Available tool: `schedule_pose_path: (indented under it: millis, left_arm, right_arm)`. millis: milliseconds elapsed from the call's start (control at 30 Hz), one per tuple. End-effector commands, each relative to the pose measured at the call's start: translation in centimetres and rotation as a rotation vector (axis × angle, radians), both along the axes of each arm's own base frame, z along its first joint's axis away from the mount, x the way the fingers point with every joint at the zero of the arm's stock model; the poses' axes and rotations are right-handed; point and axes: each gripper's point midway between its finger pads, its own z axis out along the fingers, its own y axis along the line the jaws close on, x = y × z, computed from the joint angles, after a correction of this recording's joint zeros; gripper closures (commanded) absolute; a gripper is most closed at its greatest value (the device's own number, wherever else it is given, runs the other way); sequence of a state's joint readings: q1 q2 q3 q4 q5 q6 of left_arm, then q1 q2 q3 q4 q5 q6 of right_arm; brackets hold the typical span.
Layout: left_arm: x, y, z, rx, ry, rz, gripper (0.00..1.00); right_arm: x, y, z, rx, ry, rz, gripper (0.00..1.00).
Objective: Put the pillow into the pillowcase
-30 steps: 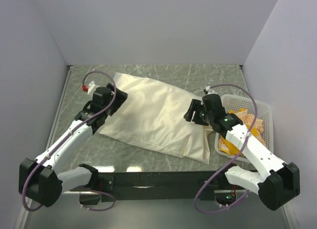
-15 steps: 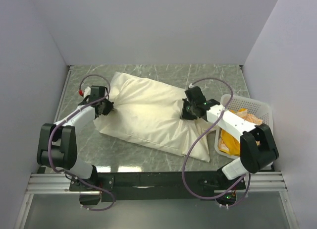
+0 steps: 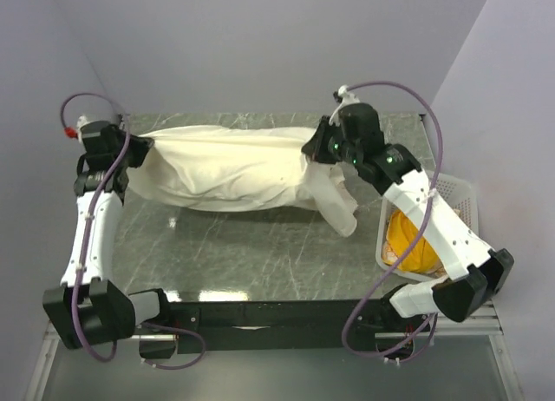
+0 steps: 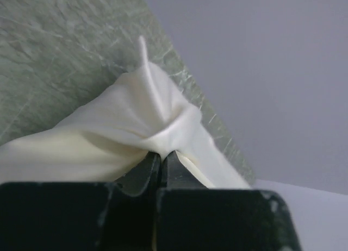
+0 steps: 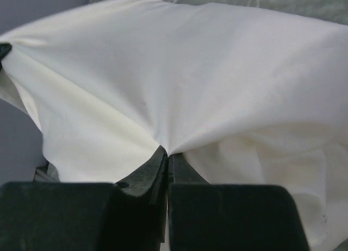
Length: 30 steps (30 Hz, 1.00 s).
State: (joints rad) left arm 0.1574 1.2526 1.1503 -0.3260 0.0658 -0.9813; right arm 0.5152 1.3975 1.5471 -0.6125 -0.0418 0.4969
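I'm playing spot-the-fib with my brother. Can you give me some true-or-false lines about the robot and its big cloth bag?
1. The left pincer and the right pincer both pinch the pillowcase. True.
2. The basket sits by the left arm. False: it is by the right arm.
3. The pillowcase is bright red. False: it is cream.
4. The table looks like green stone. True.

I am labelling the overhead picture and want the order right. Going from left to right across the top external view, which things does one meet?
left end effector → pillowcase → right end effector → white basket
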Motion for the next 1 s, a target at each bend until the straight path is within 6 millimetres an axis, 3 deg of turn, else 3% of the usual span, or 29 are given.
schedule_pose_path:
  millis: [0,33,67,100,133,167,200,233,300,333,367,433,467,500,533,600,667,700,833,867,900,933,967]
  left_arm:
    - [-2.6,5.5,-6.4,-0.013,0.133,0.159,0.99]
    - [-3.1,5.6,-8.2,-0.044,0.171,0.170,0.98]
    - [-3.8,6.8,-10.3,-0.082,0.213,0.202,0.95]
    - [-4.4,6.3,-12.8,-0.140,0.232,0.172,0.91]
    - [-4.6,6.3,-13.7,-0.177,0.226,0.166,0.82]
    - [-5.1,6.8,-14.9,-0.196,0.232,0.170,0.80]
    - [-4.9,6.7,-14.6,-0.192,0.221,0.156,0.76]
    - [-4.8,6.9,-14.4,-0.166,0.216,0.146,0.64]
    - [-4.4,7.3,-12.4,-0.122,0.173,0.142,0.47]
    - [-4.8,7.9,-11.8,-0.074,0.178,0.161,0.34]
    - [-4.4,8.3,-10.3,-0.033,0.163,0.169,0.29]
    - [-4.9,9.4,-9.7,0.053,0.198,0.238,0.19]
    - [-4.4,8.7,-9.0,0.066,0.189,0.220,0.17]
    - [-4.5,9.2,-8.9,0.093,0.203,0.257,0.15]
    - [-4.1,8.2,-9.0,0.111,0.212,0.240,0.15]
    - [-3.7,8.4,-9.1,0.165,0.232,0.277,0.12]
    - [-3.0,7.5,-10.8,0.199,0.300,0.265,0.12]
    - [-2.9,7.3,-11.7,0.205,0.331,0.256,0.11]
    - [-2.7,6.1,-17.2,0.182,0.467,0.214,0.13]
    - [-2.9,5.7,-18.5,0.168,0.490,0.200,0.14]
    - [-2.2,5.0,-18.7,0.148,0.465,0.163,0.22]
    - [-2.2,4.6,-19.8,0.131,0.485,0.145,0.30]
    - [-1.7,4.2,-19.7,0.116,0.475,0.125,0.45]
  right_arm:
    - [-2.6,-0.6,-4.3,-0.043,0.053,-0.007,0.98]
    - [-4.6,0.5,-7.4,-0.072,0.098,0.044,0.92]
    - [-5.6,1.1,-8.9,-0.091,0.106,0.071,0.65]
    - [-6.2,1.8,-10.1,-0.102,0.103,0.088,0.53]
    - [-7.6,1.7,-13.4,-0.152,0.154,0.097,0.44]
    - [-7.9,1.5,-14.6,-0.149,0.182,0.085,0.33]
    - [-7.8,1.5,-15.2,-0.134,0.180,0.085,0.29]
    - [-7.9,0.6,-16.6,-0.138,0.205,0.071,0.24]
    - [-7.6,-0.3,-17.2,-0.122,0.220,0.047,0.23]
    - [-7.3,-0.9,-17.4,-0.126,0.219,0.024,0.19]
    - [-6.5,-2.1,-17.6,-0.122,0.225,-0.019,0.18]
    - [-5.9,-2.2,-18.0,-0.072,0.245,-0.019,0.17]
    - [-5.3,-2.6,-18.1,-0.039,0.257,-0.043,0.17]
    - [-4.6,-2.2,-17.5,-0.006,0.244,-0.040,0.17]
    - [-4.3,-1.8,-17.9,0.002,0.261,-0.033,0.16]
    - [-3.3,-1.3,-18.3,0.003,0.270,-0.044,0.15]
    - [-3.1,-0.5,-19.0,0.028,0.294,-0.029,0.10]
    - [-2.8,-0.1,-20.3,0.026,0.324,-0.020,0.09]
    - [-2.7,1.8,-22.6,0.068,0.398,0.021,0.11]
    - [-2.5,1.9,-22.7,0.068,0.403,0.024,0.15]
    - [-1.9,2.2,-22.5,0.065,0.406,0.025,0.22]
    - [-1.6,2.4,-21.8,0.061,0.394,0.031,0.48]
    - [-1.0,2.1,-21.3,0.050,0.382,0.015,0.65]
